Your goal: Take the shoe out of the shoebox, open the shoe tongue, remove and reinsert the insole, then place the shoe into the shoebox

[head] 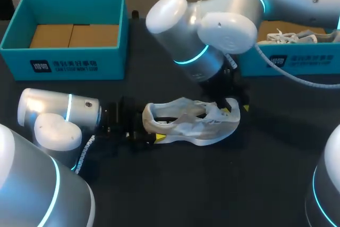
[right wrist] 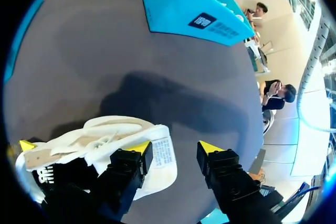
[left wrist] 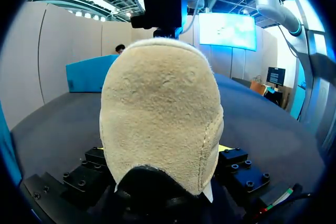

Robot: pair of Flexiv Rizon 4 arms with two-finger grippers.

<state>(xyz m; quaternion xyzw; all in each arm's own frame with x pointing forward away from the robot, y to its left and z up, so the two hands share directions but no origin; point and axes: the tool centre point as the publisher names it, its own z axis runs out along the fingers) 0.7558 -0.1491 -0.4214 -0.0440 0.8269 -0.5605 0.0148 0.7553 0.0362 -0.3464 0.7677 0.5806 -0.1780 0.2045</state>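
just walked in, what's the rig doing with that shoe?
The shoe is out of its box and lies on the table between the two arms. The left gripper is shut on its heel. The right gripper is open at the tongue end, with one finger over the shoe and the other over bare table. An empty shoebox sits at the back left. A second box at the back right holds another shoe.
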